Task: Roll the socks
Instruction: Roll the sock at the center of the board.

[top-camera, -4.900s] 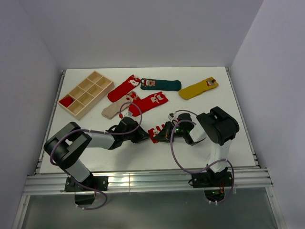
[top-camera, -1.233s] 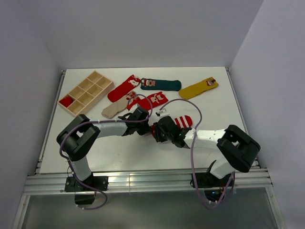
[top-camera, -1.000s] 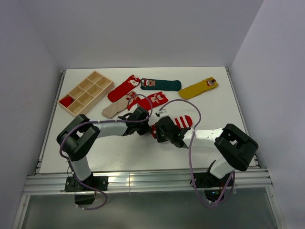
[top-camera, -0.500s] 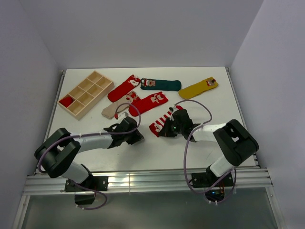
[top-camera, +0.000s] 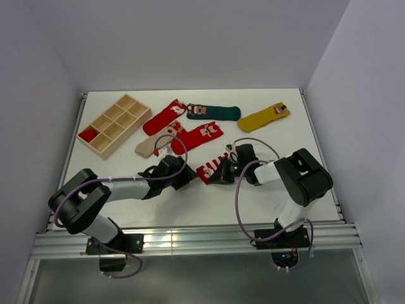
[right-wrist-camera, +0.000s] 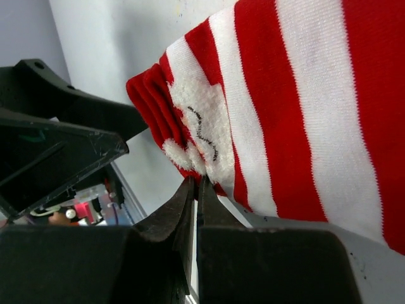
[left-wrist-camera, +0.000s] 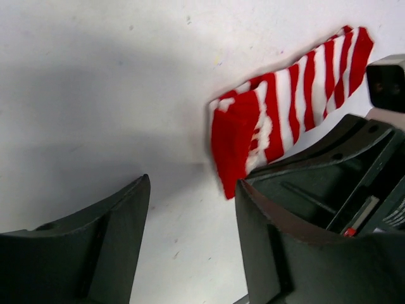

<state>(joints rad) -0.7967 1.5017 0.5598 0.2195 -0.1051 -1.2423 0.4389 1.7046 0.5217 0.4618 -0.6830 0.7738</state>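
Observation:
The red-and-white striped sock (top-camera: pixel 212 168) lies mid-table with its red cuff end folded over in layers (right-wrist-camera: pixel 285 95). My right gripper (top-camera: pixel 223 176) is shut, its tips (right-wrist-camera: pixel 195 183) pinching the sock's edge beside the white patch. My left gripper (top-camera: pixel 188 175) stands open just left of the sock's red end (left-wrist-camera: pixel 237 142), with only bare table between its fingers (left-wrist-camera: pixel 193 240). Further back lie a red sock (top-camera: pixel 163 117), a second red sock (top-camera: pixel 197 135), a beige sock (top-camera: pixel 150 144), a dark green sock (top-camera: pixel 214 113) and a mustard sock (top-camera: pixel 263 118).
A wooden tray with several compartments (top-camera: pixel 126 135) sits at the back left, something red in one corner cell (top-camera: pixel 88 134). Grey walls close in the white table (top-camera: pixel 285 196) on three sides. The two grippers stand close together, the left's finger (right-wrist-camera: pixel 57 145) showing beside the right's.
My left gripper has opened and moved a little toward the back. My right gripper is shut on the striped sock, as before, and the sock sits about where it was.

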